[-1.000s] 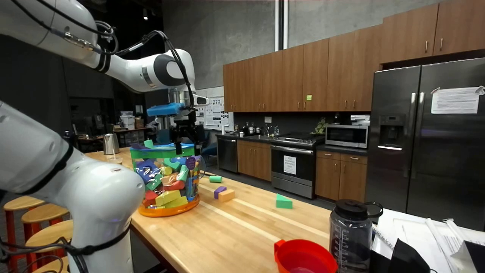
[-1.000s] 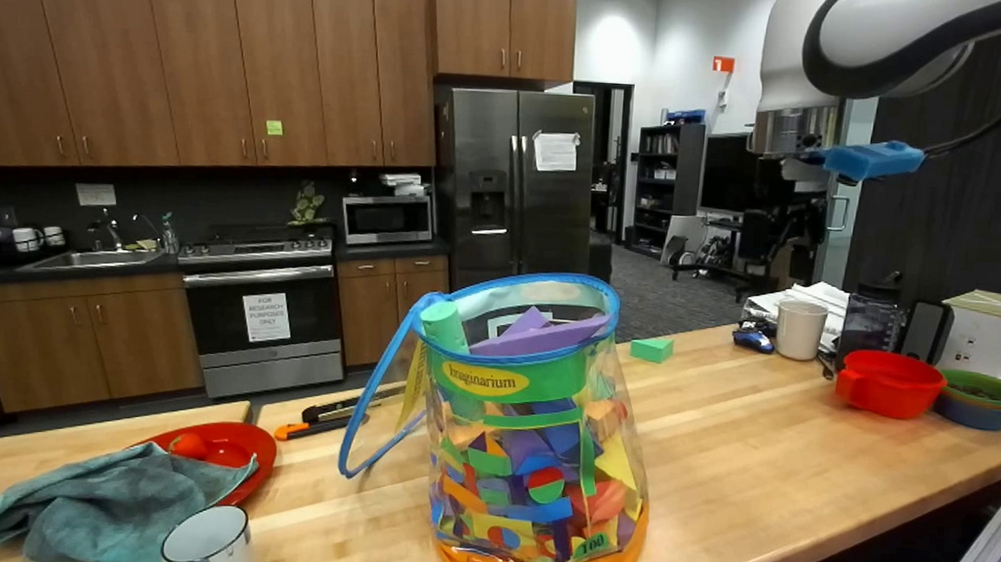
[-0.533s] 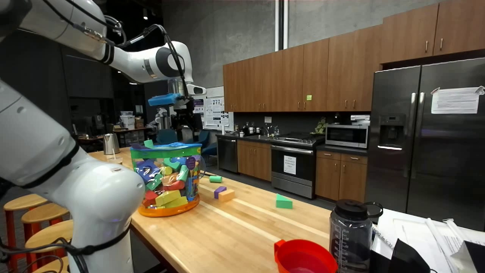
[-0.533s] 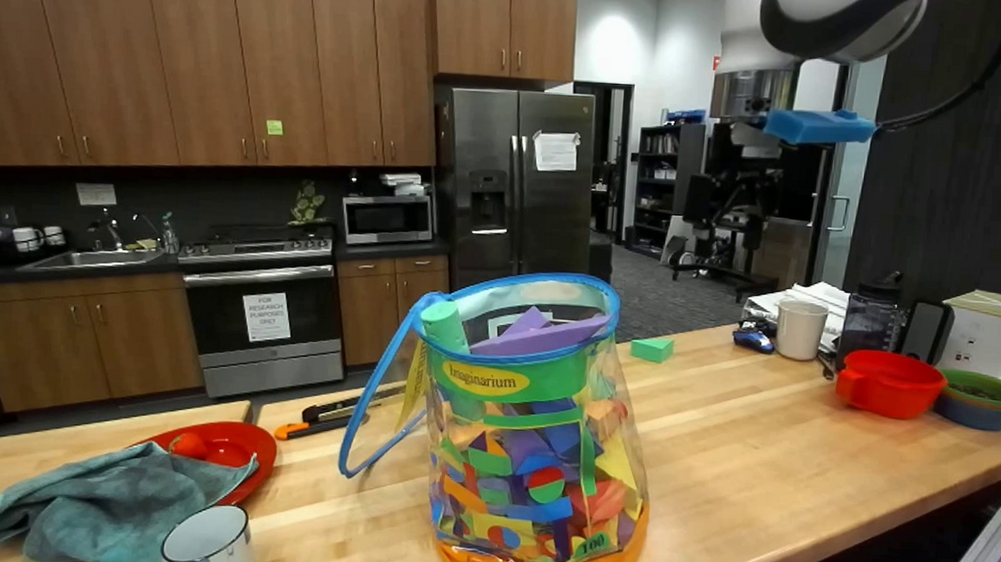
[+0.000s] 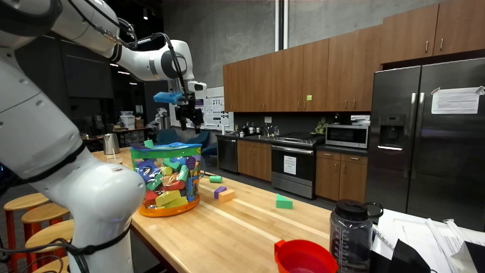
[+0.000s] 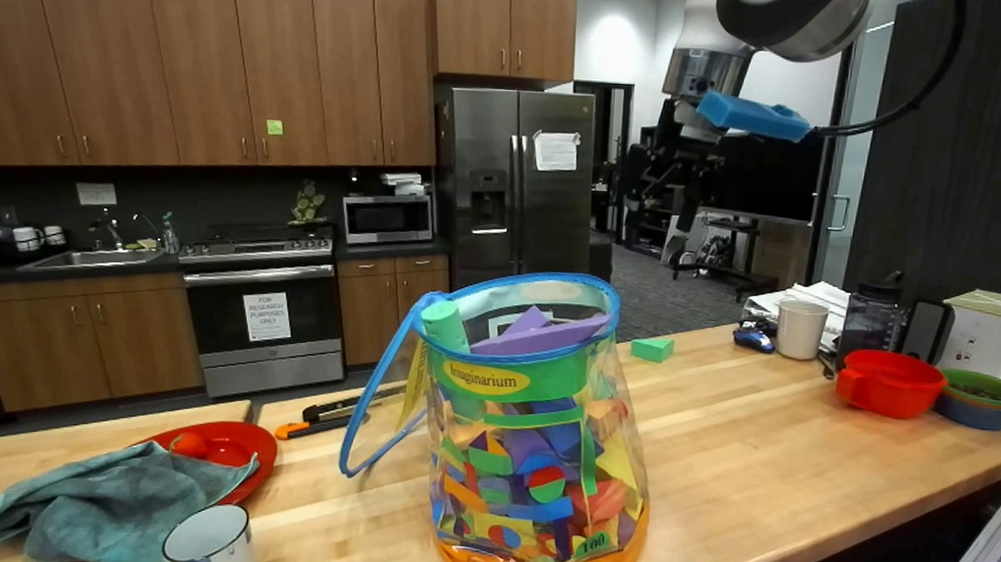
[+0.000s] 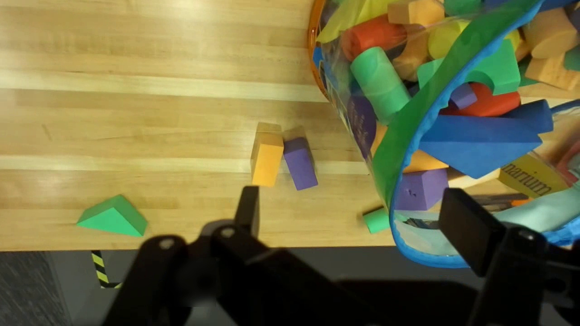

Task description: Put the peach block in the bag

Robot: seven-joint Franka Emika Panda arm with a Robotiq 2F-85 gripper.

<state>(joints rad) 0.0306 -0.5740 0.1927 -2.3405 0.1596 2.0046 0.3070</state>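
Note:
The peach block [image 5: 226,195] lies on the wooden table beside a purple block [image 5: 219,192]. The peach block also shows in the wrist view [image 7: 268,158], left of the purple one. It is hidden in an exterior view where the bag stands in front. The see-through bag with a green and blue rim [image 5: 166,152] stands upright, full of coloured blocks; it also shows in an exterior view [image 6: 481,382] and at the right of the wrist view [image 7: 410,122]. My gripper [image 5: 190,128] is open and empty, high above the table near the bag's rim. Its fingers stand wide apart in the wrist view [image 7: 351,200].
A green cylinder [image 5: 215,178] and a green triangle block [image 5: 284,201] lie on the table. A red bowl [image 5: 305,256] and a dark bottle [image 5: 350,235] stand further along. A mug [image 6: 211,541], towel [image 6: 118,501] and red plate [image 6: 238,447] are beyond the bag.
My gripper has risen from the bag's rim to well above it. In an exterior view it has moved left and now tilts. The bag and blocks have not moved.

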